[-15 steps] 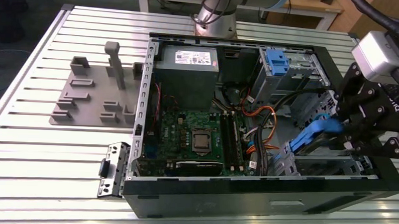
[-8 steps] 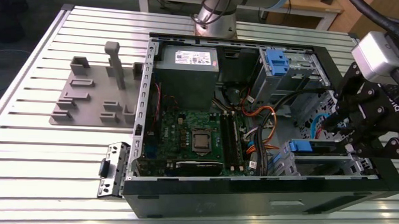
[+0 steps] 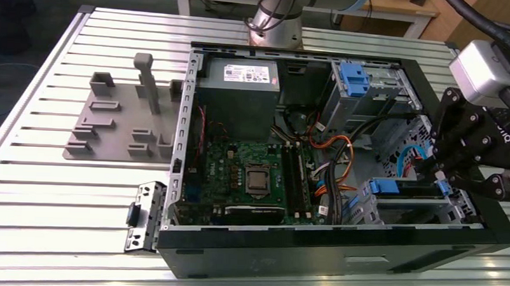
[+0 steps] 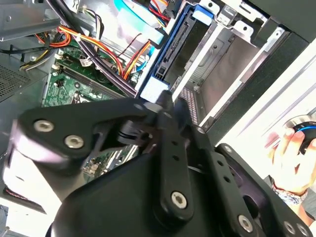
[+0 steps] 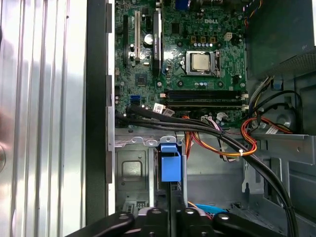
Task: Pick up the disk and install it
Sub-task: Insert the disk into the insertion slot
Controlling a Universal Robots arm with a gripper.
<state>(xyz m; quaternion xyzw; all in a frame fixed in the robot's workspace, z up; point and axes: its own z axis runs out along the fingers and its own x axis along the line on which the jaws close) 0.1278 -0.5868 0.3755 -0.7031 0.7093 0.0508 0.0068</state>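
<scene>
Disk (image 4: 174,47) stands on edge, its blue end just below my gripper, its long axis pointing from me into the drive bay (image 4: 224,69) of the computer case (image 3: 319,247).

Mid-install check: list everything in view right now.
Table: one, silver, slatted.
Computer case: one, black, open, on the table.
Circuit board: one, green, inside the case.
Box with sticker: one, grey, inside the case.
Cage: one, grey with a blue tab, inside the case.
Cables: several, orange and black, over the board.
Plate: one, grey, on the exterior view's left.
Disk: one, blue-railed, on edge at the bay.
Hand: one, beyond the case.
Claw: one, black, nearly shut, empty, at the disk's end.
</scene>
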